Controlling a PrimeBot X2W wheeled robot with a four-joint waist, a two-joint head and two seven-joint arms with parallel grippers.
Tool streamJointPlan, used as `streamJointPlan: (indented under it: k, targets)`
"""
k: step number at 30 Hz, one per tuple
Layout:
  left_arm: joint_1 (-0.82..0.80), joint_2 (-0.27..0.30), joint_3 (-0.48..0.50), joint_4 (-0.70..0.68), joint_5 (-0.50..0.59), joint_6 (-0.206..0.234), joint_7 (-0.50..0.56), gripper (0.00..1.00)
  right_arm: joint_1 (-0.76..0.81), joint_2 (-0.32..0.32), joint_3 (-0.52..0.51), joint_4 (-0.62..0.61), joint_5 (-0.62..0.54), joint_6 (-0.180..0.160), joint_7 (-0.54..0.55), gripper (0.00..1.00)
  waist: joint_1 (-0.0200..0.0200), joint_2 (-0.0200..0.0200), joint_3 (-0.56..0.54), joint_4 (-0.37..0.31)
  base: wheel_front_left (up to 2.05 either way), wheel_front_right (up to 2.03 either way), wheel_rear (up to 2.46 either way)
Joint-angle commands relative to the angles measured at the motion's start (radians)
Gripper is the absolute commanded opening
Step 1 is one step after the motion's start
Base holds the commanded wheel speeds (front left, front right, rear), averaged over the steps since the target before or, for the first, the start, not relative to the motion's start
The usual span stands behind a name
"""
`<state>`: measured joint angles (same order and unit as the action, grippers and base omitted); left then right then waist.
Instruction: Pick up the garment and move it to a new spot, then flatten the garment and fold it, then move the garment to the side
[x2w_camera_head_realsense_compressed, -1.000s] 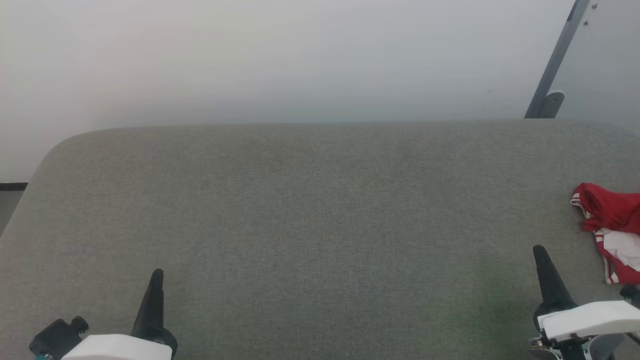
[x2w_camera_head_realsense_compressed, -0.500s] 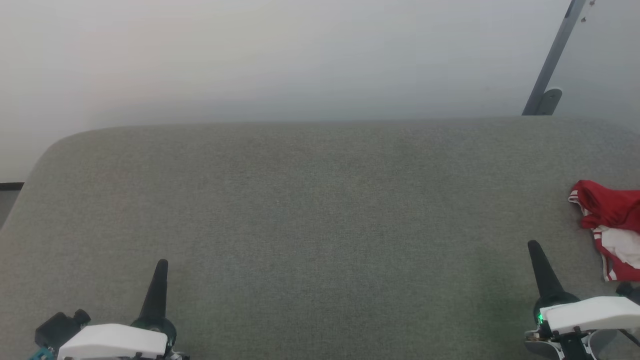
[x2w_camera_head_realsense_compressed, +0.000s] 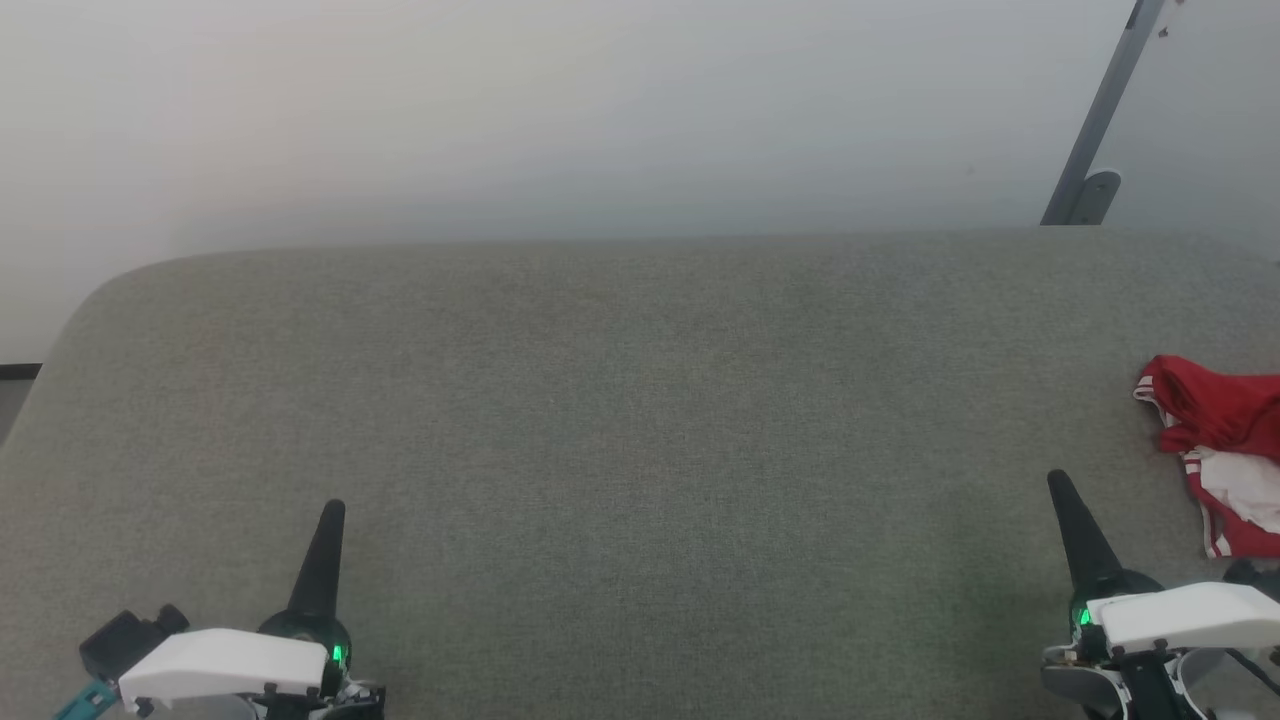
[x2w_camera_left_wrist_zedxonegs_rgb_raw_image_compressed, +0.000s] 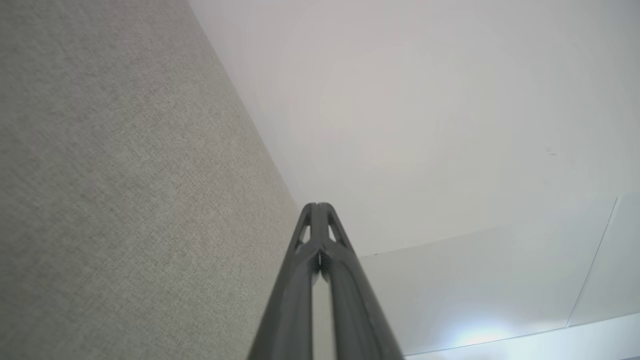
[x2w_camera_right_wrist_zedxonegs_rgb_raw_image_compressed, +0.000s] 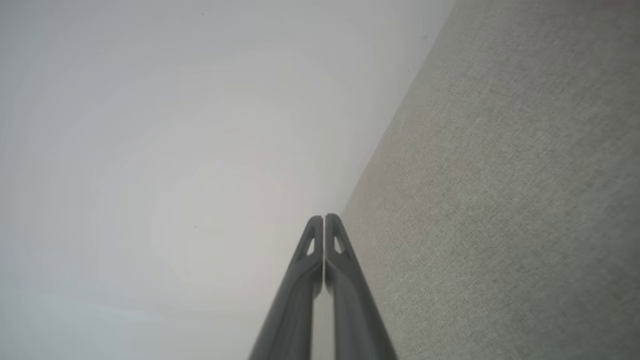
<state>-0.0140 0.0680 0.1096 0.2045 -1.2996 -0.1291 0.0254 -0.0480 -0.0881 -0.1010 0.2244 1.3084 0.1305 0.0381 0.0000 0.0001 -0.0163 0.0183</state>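
The garment (x2w_camera_head_realsense_compressed: 1215, 410) lies at the far right of the grey fabric-covered surface (x2w_camera_head_realsense_compressed: 640, 420), bunched into a loose heap of red cloth with white panels and striped trim. It is cut by the edge of the head view, so its full extent cannot be told. No flat panel and no clean fold line is shown on the visible part. The right jaws are located near the heap, on the robot's side of it and apart from it. Their dark fingers (x2w_camera_head_realsense_compressed: 1078, 535) are pressed together tip to tip with nothing between them, as is confirmed in the right wrist view. The left jaws are positioned well apart from the garment at the opposite near corner, likewise fully closed and empty, with fingers (x2w_camera_head_realsense_compressed: 322, 565) pointed up the surface. A heap lying so is judged to fit either a garment awaiting pick-up or one set down at a new spot awaiting flattening. In both cases the jaws must be parted before cloth can be taken, and the right jaws are the better placed. An upper fold of the heap should be pinched so that the surface fabric is not caught.
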Motion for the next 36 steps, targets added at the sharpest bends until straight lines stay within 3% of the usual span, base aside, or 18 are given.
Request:
streamJointPlan:
  k: [1, 36]
  targets:
    - [-0.027, 0.002, 0.004, -0.002, -0.022, -0.002, 0.008, 0.0, -0.024, 0.004, -0.003, -0.005, 0.025, 0.001, 0.009, 0.0, 0.0, -0.0001, 0.001, -0.001, 0.0, 0.0, 0.0]
    - [-0.093, -0.015, 0.005, 0.036, -0.272, -0.003, 0.08, 0.0, -0.062, 0.036, -0.013, 0.019, 0.265, 0.0, 0.068, 0.0, 0.0, -0.0001, 0.016, -0.015, 0.0, 0.0, 0.0]
